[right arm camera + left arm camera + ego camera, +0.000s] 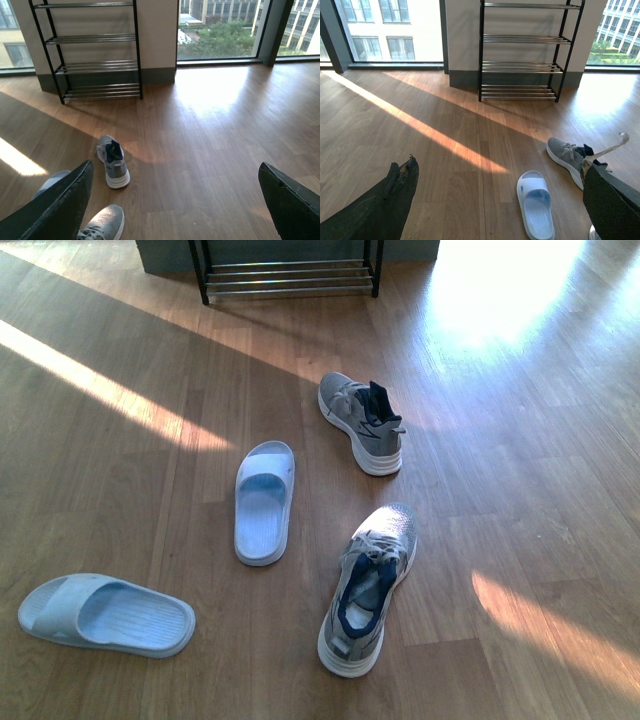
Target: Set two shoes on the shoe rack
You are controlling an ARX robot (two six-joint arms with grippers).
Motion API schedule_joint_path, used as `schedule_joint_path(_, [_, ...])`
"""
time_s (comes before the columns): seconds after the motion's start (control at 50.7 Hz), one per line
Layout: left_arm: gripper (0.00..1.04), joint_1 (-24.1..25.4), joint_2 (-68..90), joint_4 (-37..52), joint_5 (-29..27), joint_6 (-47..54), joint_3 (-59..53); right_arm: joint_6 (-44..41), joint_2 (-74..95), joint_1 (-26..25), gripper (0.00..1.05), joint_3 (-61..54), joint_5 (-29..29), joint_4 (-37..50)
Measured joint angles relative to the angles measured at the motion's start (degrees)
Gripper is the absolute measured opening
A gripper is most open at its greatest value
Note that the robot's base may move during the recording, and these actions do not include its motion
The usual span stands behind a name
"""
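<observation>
Left pincer (498, 164) gapes wide, its fingers far apart with nothing between them. My right pincer (175, 165) is spread just as wide and is just as empty.

Nearest me, off to my left and outside either pincer's own view, one pale blue slide sandal (105, 615) lies crosswise on the wooden floor (520, 490). Close under my right pincer is the near grey knit sneaker (368, 590), heel towards me and toe pointing away. Its toe shows beside one of that pincer's fingers (55, 210).

A little farther on, just ahead of my left pincer's gap, sits the second slide sandal (536, 205), strap end away from me. It lies beside the near sneaker but apart from it.

Beyond both pincers lies the far grey knit sneaker (362, 423), navy lining sticking up, separate from the other three shoes.

Farthest from both pincers, against the wall, stands the shoe rack (520, 50), with black side frames and silver rods. All four shoes are on the floor, well apart from it.
</observation>
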Motion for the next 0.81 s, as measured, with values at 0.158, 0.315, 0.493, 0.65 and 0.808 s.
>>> schedule_joint_path(0.158, [0.95,0.0,0.0,0.0,0.0,0.0,0.0,0.0,0.0,0.0,0.96,0.0,0.0,0.0])
schedule_joint_path(0.315, [0.95,0.0,0.0,0.0,0.0,0.0,0.0,0.0,0.0,0.0,0.96,0.0,0.0,0.0])
schedule_joint_path(0.493, [0.95,0.0,0.0,0.0,0.0,0.0,0.0,0.0,0.1,0.0,0.96,0.0,0.0,0.0])
schedule_joint_path(0.65, [0.95,0.0,0.0,0.0,0.0,0.0,0.0,0.1,0.3,-0.2,0.96,0.1,-0.9,-0.2])
schedule_joint_path(0.808, [0.95,0.0,0.0,0.0,0.0,0.0,0.0,1.7,23.9,-0.8,0.96,4.8,-21.2,3.6])
